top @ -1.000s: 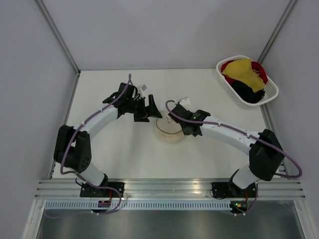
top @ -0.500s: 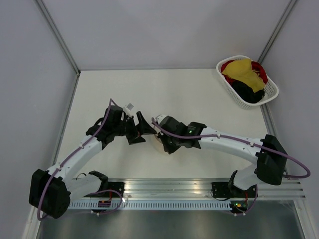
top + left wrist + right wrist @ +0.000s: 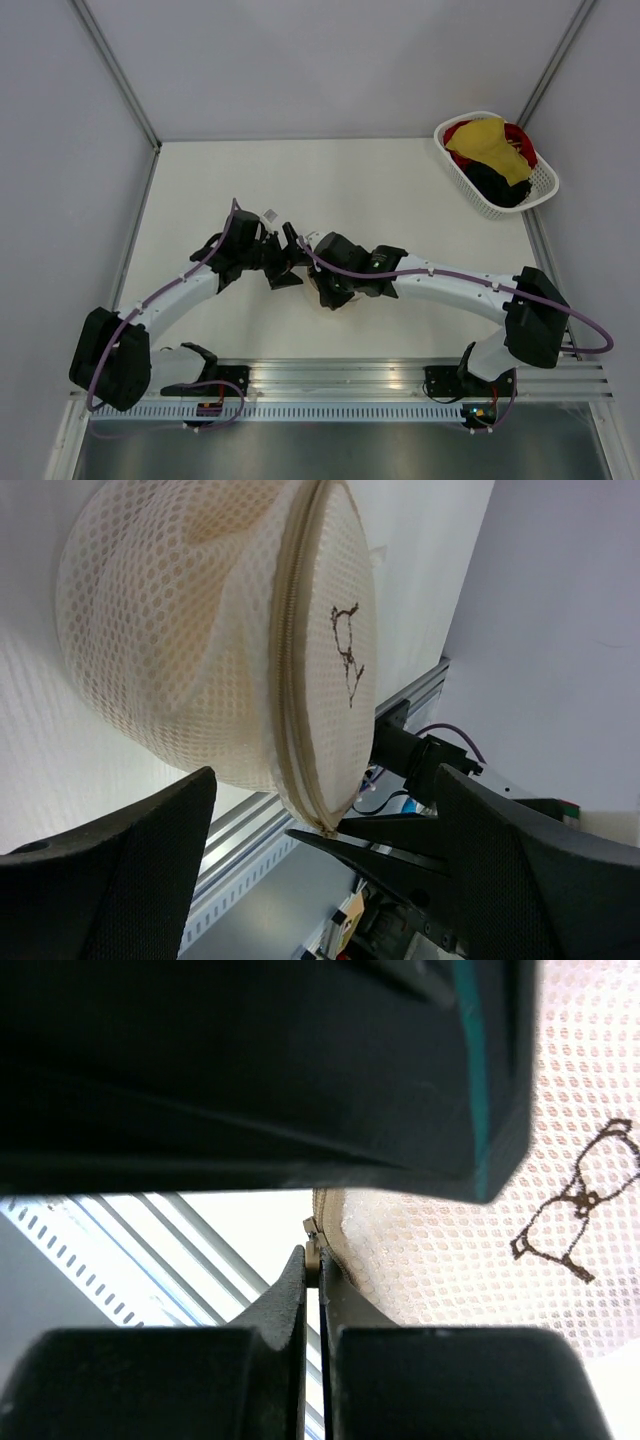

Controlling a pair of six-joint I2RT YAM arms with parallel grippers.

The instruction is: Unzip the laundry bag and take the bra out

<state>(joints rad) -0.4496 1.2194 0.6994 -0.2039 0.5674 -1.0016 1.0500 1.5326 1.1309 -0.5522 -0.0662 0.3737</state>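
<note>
Right gripper [image 3: 313, 1265] is down at the near rim of the laundry bag [image 3: 180, 630], fingers pressed tight together with the small zip pull [image 3: 311, 1237] pinched between their tips. That's a firm nip, no gap showing in the right wrist view.

On the other side of the bag, the left gripper [image 3: 322, 780] faces it with fingers spread wide, touching nothing; the bag sits just ahead of them.

The bag stands on edge here, the mesh dome bulging one way and the flat disc panel [image 3: 340, 590] facing the other, its little bra outline [image 3: 347, 650] in plain sight. The zip [image 3: 288, 660] runs closed all along the rim that shows. Through the mesh there's a peach-beige form, the bra [image 3: 230, 550], inside the bag.

From the top camera the bag is almost wholly hidden under the right wrist. Well away from the bag, off to its far right, sits the white lattice basket [image 3: 542, 183], holding yellow [image 3: 488, 140], red [image 3: 456, 130] and black [image 3: 497, 182] clothes piled together.
</note>
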